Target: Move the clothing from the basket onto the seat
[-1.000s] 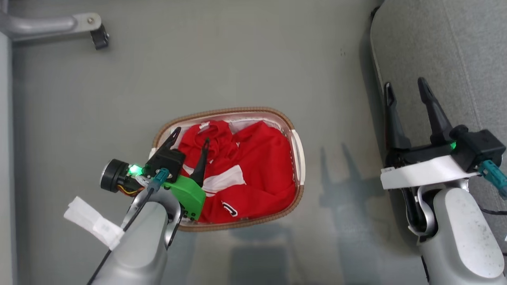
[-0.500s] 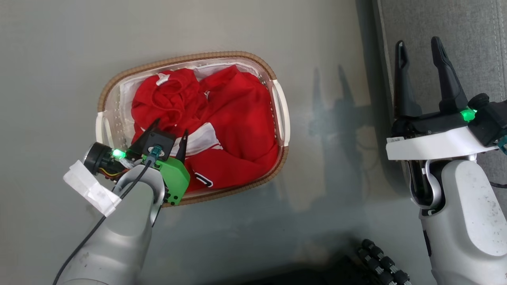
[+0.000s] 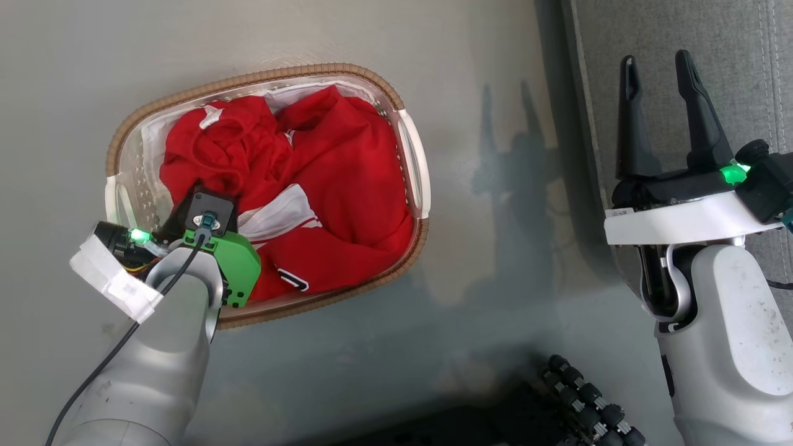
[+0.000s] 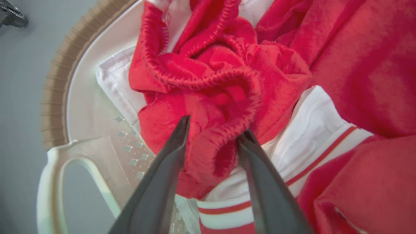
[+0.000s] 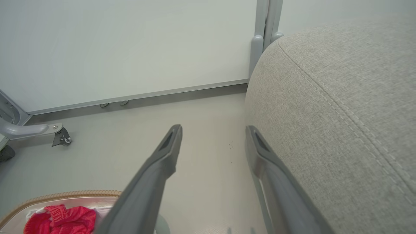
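Your left gripper is down inside the basket, and the clothing lies heaped there, both red pieces tangled together in the basket, none of it on the seat yet. In the left wrist view the jaws stand partly open, straddling a bunched red fold with a gathered elastic hem; the cloth sits between them, but I can't see it pinched. So this looks like the grab, and here's how to make it a good one: sink the fingertips a touch deeper so the whole thick fold is between them, not just the hem's edge. Stay clear of the white liner cloth just to the side, because catching it would likely drag the basket up too. The white striped panel touches the far finger, so expect the second piece to trail along; lift straight and slowly. Your right gripper hangs wide open and empty over the seat's edge, well apart from the basket, ready if you need it.
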You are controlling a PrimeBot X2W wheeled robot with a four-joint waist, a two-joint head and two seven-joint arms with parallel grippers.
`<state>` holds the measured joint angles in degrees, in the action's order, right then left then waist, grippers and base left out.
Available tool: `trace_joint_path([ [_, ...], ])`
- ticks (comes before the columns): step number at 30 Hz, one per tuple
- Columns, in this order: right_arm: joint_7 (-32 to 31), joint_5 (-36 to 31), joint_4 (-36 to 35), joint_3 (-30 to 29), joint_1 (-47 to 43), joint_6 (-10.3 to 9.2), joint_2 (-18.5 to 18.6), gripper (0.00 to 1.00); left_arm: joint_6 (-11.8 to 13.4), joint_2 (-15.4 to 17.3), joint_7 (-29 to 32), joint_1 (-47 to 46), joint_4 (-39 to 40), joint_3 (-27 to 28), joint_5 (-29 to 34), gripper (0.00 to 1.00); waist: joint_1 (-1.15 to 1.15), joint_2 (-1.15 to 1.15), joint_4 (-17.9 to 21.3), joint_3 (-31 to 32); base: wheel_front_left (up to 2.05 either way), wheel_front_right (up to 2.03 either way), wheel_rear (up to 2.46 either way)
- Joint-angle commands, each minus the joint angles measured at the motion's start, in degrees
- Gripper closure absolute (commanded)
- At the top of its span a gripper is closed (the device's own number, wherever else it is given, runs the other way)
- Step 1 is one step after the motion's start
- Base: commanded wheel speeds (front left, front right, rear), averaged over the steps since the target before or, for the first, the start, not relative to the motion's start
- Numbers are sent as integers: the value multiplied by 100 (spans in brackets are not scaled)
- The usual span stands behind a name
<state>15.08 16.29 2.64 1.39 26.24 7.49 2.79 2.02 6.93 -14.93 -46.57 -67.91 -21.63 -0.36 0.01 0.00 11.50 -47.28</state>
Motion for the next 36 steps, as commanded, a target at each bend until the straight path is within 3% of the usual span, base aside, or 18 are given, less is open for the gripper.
trace_joint_path([
  [1, 14, 44, 33, -5, -50, 0, 19, 0, -28, 6, -5, -96, -43, 17, -63, 80, -1, 0, -22, 54, 0, 0, 0],
  [3, 14, 20, 62, -7, -94, 0, 19, 0, -79, -36, -12, -64, -65, 25, -128, 100, -1, 0, -50, 139, 0, 0, 0],
  [8, 14, -80, 134, -7, -178, 0, 20, 0, -246, -137, -29, 130, 15, -16, -209, 100, -1, 0, -169, 472, 0, 0, 0],
  [18, 14, -370, 417, -69, -655, -1, 21, 0, -556, -251, -23, 856, 1098, -18, -518, 100, -1, 0, -580, 1732, 0, 0, 0],
  [27, 14, -486, 730, -194, -1367, -1, 23, 0, -779, -108, -23, 1281, 1808, -361, -380, 100, -1, 0, -825, 3188, 0, 0, 0],
  [36, 14, -635, 926, -318, -2030, -1, 22, 0, -930, -17, 197, 989, 2419, -784, -507, 100, -1, 0, -893, 4299, 0, 0, 0],
])
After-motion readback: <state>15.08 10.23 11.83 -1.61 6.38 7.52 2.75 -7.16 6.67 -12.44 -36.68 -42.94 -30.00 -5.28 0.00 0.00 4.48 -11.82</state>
